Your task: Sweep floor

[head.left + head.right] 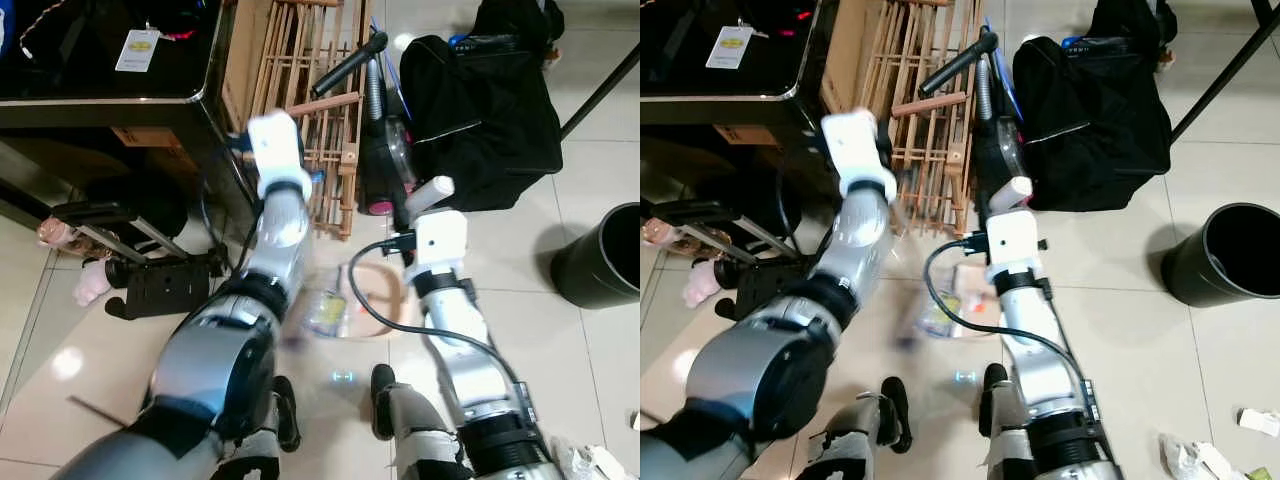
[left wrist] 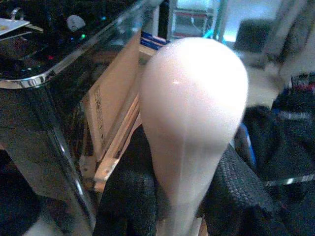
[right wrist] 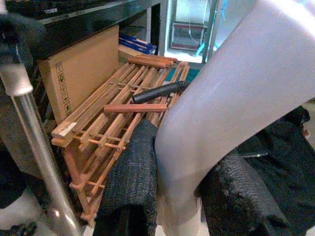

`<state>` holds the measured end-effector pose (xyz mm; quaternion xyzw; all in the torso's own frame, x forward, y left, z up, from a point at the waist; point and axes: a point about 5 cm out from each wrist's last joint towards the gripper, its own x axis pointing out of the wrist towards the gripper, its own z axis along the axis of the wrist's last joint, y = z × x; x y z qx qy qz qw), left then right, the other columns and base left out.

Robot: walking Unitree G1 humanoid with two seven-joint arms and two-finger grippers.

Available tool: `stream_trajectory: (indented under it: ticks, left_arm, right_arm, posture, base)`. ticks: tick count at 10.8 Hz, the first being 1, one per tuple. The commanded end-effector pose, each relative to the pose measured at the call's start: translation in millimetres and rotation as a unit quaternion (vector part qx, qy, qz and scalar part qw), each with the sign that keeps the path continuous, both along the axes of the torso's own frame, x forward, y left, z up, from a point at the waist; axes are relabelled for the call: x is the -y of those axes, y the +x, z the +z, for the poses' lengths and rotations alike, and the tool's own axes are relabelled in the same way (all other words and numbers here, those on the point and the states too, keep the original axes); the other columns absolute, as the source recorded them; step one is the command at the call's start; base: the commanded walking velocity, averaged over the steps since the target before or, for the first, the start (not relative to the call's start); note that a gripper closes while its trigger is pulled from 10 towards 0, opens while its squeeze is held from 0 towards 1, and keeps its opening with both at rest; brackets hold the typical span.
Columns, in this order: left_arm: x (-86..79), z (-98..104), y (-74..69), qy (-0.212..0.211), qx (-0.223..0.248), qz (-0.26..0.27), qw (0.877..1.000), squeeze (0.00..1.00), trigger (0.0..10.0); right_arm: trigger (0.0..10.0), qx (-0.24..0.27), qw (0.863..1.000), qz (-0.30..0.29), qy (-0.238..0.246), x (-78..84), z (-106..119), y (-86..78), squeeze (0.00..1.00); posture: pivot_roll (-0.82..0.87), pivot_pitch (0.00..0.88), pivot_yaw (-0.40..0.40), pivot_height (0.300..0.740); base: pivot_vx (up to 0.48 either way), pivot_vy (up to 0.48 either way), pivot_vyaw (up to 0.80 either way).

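The left gripper (image 2: 179, 196) clamps its black fingers (image 2: 125, 206) around a glossy white rounded handle (image 2: 194, 113), held up at about 11 o'clock near the black cabinet (image 1: 100, 60). The right gripper (image 3: 179, 196) likewise grips a second white handle (image 3: 236, 98), curved and smooth, at roughly 1 o'clock before the folded wooden rack (image 1: 310, 110). Its end (image 1: 432, 190) pokes up above the wrist. A cardboard box (image 3: 81, 73) bears small printed symbols, unreadable. A white tag (image 1: 137, 48) on the cabinet is illegible.
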<state>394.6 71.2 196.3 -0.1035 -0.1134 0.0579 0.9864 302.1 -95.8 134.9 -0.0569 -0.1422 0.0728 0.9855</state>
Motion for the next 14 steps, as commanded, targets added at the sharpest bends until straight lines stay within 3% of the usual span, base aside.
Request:
stream_trajectory:
  ticks: [1, 4, 5, 6, 8, 9, 11, 14]
  left_arm:
    - [2.6, 0.9, 1.0, -0.075, -0.019, 0.01, 0.997, 0.0, 10.0]
    - [14.4, 27.0, 6.2, -0.167, 0.001, -0.028, 0.986, 0.0, 10.0]
    - [16.0, 32.8, 6.9, -0.155, 0.014, -0.042, 0.987, 0.0, 10.0]
    - [16.4, 41.6, 8.4, -0.118, 0.035, -0.07, 0.99, 0.0, 10.0]
    - [4.7, 53.9, 9.3, -0.021, 0.086, -0.118, 0.989, 0.0, 10.0]
    - [-2.6, 57.0, 7.6, 0.001, 0.109, -0.133, 0.985, 0.0, 10.0]
    - [-22.7, 70.0, 0.8, -0.016, 0.151, -0.149, 0.977, 0.0, 10.0]
    - [-44.0, 79.1, -14.8, -0.04, 0.16, -0.149, 0.975, 0.0, 10.0]
  right_arm:
    - [10.0, -0.058, 0.997, 0.018, 0.04, -8.8, -19.6, -7.1, 0.0]
    - [10.0, -0.066, 0.996, 0.013, 0.065, 1.1, -12.4, -6.0, 0.0]
    - [10.0, -0.065, 0.996, 0.013, 0.064, 6.5, -9.4, -4.2, 0.0]
    - [10.0, -0.063, 0.996, 0.011, 0.062, 17.4, -4.9, -1.4, 0.0]
    - [10.0, -0.062, 0.996, -0.009, 0.059, 40.7, -1.0, 2.0, 0.0]
    - [10.0, -0.06, 0.996, -0.02, 0.06, 48.1, 0.1, 2.4, 0.0]
    - [10.0, -0.058, 0.996, -0.036, 0.066, 63.6, 4.1, 2.9, 0.0]
    - [10.0, -0.063, 0.994, -0.06, 0.072, 85.3, 8.0, 1.5, 0.0]
  posture:
    - [-0.08, 0.329, 0.089, 0.74]
    - [-0.08, 0.284, 0.081, 0.74]
    - [-0.08, 0.269, 0.082, 0.74]
    - [-0.06, 0.249, 0.079, 0.74]
    - [-0.04, 0.201, 0.078, 0.74]
    - [-0.03, 0.173, 0.078, 0.74]
    - [-0.02, 0.121, 0.072, 0.74]
    - [0.0, 0.059, 0.069, 0.74]
  base:
    - [0.0, 0.0, 0.0]
    - [0.0, 0.0, 0.0]
    - [0.0, 0.0, 0.0]
    - [0.0, 0.0, 0.0]
    - [0.0, 0.0, 0.0]
    - [0.0, 0.0, 0.0]
    - [0.0, 0.0, 0.0]
    - [0.0, 0.0, 0.0]
